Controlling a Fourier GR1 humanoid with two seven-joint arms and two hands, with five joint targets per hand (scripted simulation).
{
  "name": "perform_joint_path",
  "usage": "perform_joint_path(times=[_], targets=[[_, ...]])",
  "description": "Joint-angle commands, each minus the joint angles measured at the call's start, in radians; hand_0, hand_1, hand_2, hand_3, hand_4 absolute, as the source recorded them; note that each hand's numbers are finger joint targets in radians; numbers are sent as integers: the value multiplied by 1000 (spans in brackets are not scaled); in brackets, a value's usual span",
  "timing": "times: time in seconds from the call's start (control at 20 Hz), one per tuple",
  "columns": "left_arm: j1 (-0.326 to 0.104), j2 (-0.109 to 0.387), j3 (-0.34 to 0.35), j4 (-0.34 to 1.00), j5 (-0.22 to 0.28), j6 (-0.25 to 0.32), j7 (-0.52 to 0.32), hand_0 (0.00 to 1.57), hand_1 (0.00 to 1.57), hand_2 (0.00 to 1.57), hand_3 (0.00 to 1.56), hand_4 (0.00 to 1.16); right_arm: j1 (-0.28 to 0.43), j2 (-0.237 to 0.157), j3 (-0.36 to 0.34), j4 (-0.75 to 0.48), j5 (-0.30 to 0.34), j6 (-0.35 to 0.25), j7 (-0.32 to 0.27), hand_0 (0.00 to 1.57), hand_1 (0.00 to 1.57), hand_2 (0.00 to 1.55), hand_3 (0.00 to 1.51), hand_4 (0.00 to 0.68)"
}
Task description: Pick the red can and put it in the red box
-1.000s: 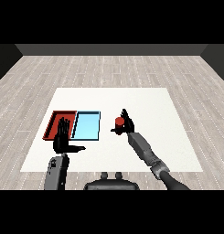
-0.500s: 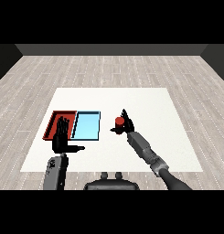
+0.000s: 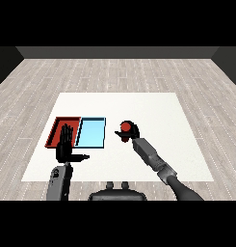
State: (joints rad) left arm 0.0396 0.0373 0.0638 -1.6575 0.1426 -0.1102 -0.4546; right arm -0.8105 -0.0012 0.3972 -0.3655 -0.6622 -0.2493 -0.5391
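Right of the light blue flat tray (image 3: 91, 133), my right hand (image 3: 131, 131) curls round the small red cylindrical can (image 3: 124, 127) above the white table (image 3: 153, 111), forearm angled in from the lower right. My left hand (image 3: 66, 146) hovers, fingers straight, over the red flat tray's (image 3: 56, 131) near edge. Neither hand has shifted noticeably since a moment ago.

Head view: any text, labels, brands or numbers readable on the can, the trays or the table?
None can be read.
Red can, at the right hand: plain red top, no label showing.
Red tray and light blue tray: no markings.
Table: plain white.
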Motion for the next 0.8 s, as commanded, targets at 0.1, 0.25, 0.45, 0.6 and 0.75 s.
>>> perform_joint_path(times=[0.1,0.25,0.45,0.6,0.75], targets=[[7,7,-2,-51,3,8,39,0,0,0,0,0,-32,1,42,58,21,-25,18,1528,1528,1472,1420,551],[-19,2,-4,-59,5,24,76,0,0,0,0,0,-5,1,87,17,-7,-57,49,1531,1531,1468,1413,546],[-51,-33,-21,57,-33,44,-10,0,0,0,0,0,-17,1,75,26,-23,-69,-8,1548,1548,1475,1411,558],[-39,9,14,-5,19,9,40,0,0,0,0,0,-40,1,47,-18,24,-103,15,1530,1530,1471,1399,578],[9,59,46,-5,63,-69,2,0,0,0,0,0,-32,1,74,-100,-3,-157,0,1539,1539,1469,1388,581]])
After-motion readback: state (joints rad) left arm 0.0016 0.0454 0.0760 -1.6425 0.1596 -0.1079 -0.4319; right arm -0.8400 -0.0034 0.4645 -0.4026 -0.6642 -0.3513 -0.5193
